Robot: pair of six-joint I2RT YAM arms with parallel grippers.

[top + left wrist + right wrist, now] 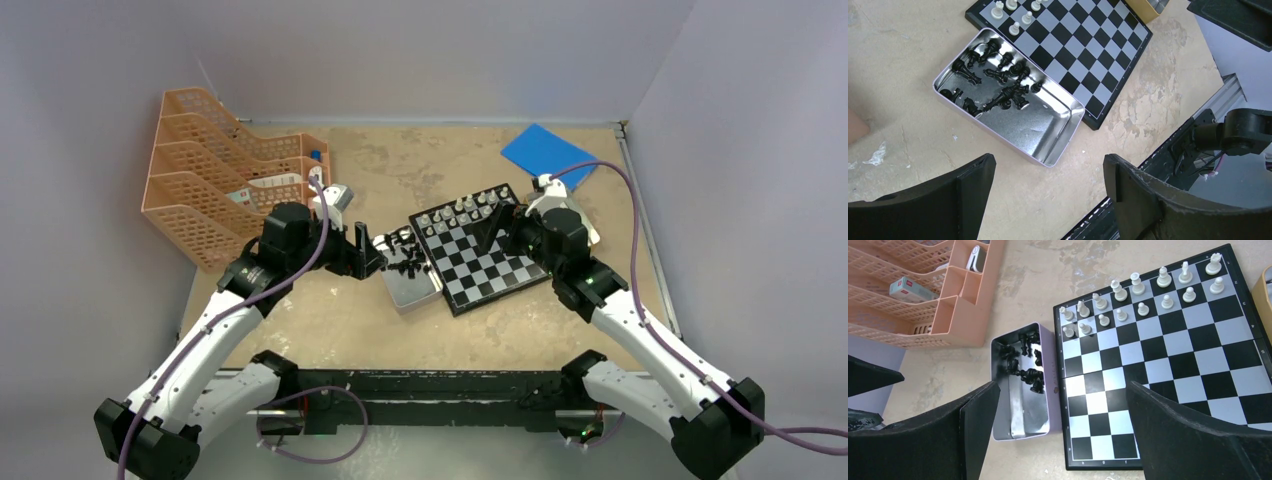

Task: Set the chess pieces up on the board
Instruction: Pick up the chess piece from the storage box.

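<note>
Both hang empty, jaws apart: left gripper (1048, 200) faces the tin (1045, 127) where black pieces (1008, 95) lie heaped for picking; right gripper (1063, 440) hovers over the board (1173, 365), white pieces (1137, 281) ranked along its far edge.

Beige table (340, 320): the board (1168, 365) lies under the right gripper (1060, 390), a silver tin (1038, 125) sits beside it, ahead of the left gripper (1048, 160), orange rack (215, 170) off to that gripper's left, blue pad (548, 152) beyond the right.

You see a polished metal tin (1048, 125), mirror-bright inside, at the centre of the left wrist view. The black chess pieces (1008, 95) look like glossy plastic. The board (1173, 365) is smooth with a satin sheen, and the table (903, 115) is matt, mottled and scuffed.
</note>
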